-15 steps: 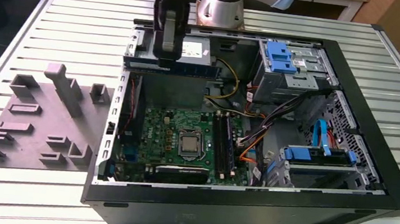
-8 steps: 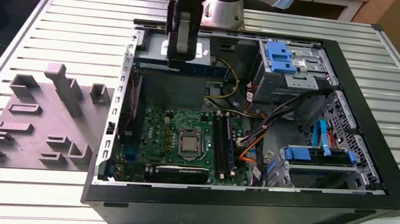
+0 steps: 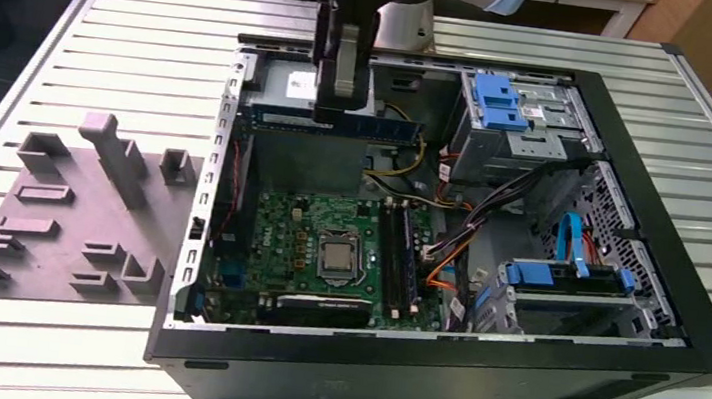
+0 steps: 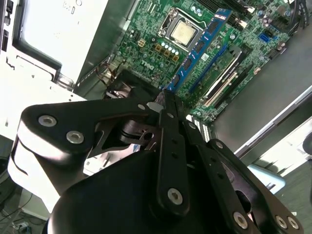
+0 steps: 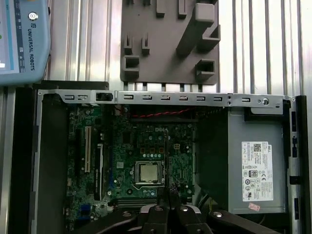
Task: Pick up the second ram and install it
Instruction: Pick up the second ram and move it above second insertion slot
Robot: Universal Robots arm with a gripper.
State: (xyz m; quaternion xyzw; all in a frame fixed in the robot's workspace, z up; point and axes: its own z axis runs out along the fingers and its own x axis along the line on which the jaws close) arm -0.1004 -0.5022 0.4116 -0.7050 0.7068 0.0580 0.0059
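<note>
The black gripper (image 3: 336,115) is clamped on the second ram (image 3: 388,130), a long, narrow, flat dark blue memory stick, holding it clear above the open black computer case (image 3: 444,371), so pickup looks done and seating it in the green board's long black slots (image 3: 400,255) is left.

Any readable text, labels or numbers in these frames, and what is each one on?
White sticker on the grey metal box: barcodes and fine print, too small to read.
Light blue screen unit: brand lettering along its edge, not quoted.
Green board: tiny white marks, unreadable.
</note>
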